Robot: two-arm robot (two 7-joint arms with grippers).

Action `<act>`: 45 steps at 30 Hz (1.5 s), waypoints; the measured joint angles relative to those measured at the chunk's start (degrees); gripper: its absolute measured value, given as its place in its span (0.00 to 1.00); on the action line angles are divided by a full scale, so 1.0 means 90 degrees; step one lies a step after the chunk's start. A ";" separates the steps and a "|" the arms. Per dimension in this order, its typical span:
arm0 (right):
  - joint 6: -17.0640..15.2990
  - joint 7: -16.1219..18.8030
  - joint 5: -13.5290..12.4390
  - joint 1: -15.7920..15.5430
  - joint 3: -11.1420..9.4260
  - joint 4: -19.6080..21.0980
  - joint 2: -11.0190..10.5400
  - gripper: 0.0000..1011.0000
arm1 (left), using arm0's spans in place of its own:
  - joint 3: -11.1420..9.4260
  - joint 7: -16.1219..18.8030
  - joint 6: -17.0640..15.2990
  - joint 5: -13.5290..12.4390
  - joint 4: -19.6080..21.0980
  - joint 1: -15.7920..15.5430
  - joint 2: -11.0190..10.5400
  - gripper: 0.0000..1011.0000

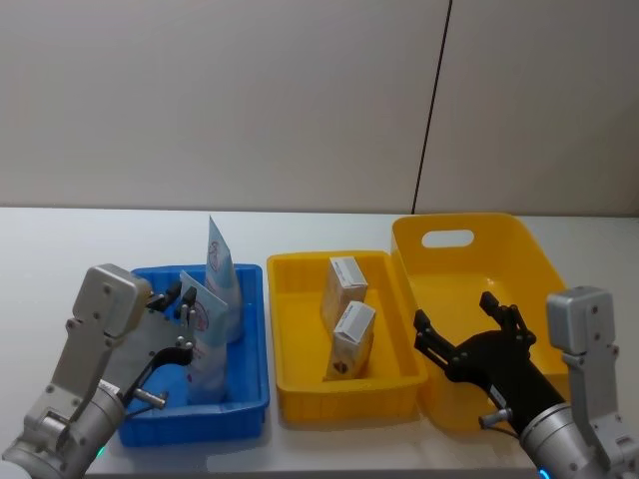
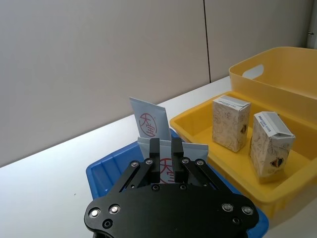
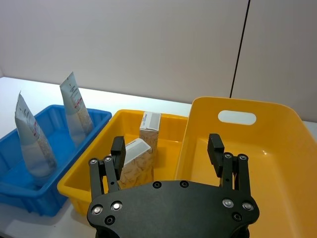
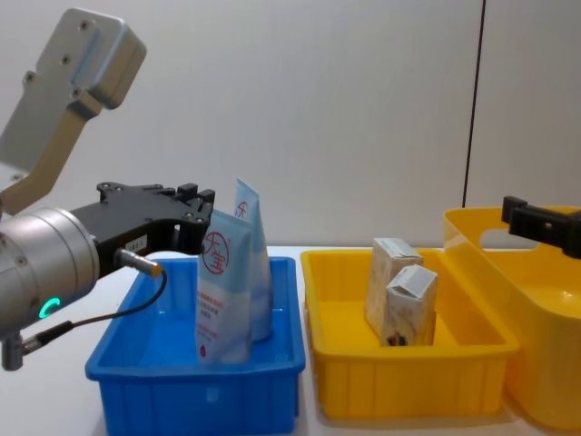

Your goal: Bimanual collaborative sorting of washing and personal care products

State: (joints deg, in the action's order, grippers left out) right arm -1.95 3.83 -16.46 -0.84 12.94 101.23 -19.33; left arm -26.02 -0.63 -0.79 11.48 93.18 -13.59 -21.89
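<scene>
Now the left gripper [image 1: 183, 302] is shut just in front of the front light-blue pouch [image 1: 208, 351] in the blue bin [image 1: 245, 414]; the right gripper [image 1: 454, 311] hangs spread over the tall yellow bin [image 1: 524, 249].

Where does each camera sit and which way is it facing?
Head: high, facing down onto the bins; left gripper and right gripper show.
Chest: low, facing across the table; left arm large.
Left wrist: behind shut fingers, facing the front pouch.
Right wrist: behind open fingers, facing the large yellow bin.
All share the cartons.
</scene>
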 joint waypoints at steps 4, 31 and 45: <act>0.0000 0.0000 0.0000 0.0000 0.0000 0.0000 0.0000 1.00 | 0.0000 0.0000 0.0000 0.0000 0.0000 0.0000 0.0000 0.13; -0.0671 -0.0104 0.0409 0.0508 0.0324 -0.0049 0.0174 1.00 | 0.0000 0.0000 0.0000 0.0000 0.0000 0.0000 0.0000 0.13; -0.2100 -0.0633 0.0951 0.0880 0.0811 0.0128 0.0600 1.00 | 0.0000 0.0000 0.0000 0.0000 0.0000 0.0000 0.0000 0.13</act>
State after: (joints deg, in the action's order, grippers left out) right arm -20.85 -1.87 -7.90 7.08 20.24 102.38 -13.94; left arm -26.03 -0.63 -0.80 11.48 93.18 -13.59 -21.89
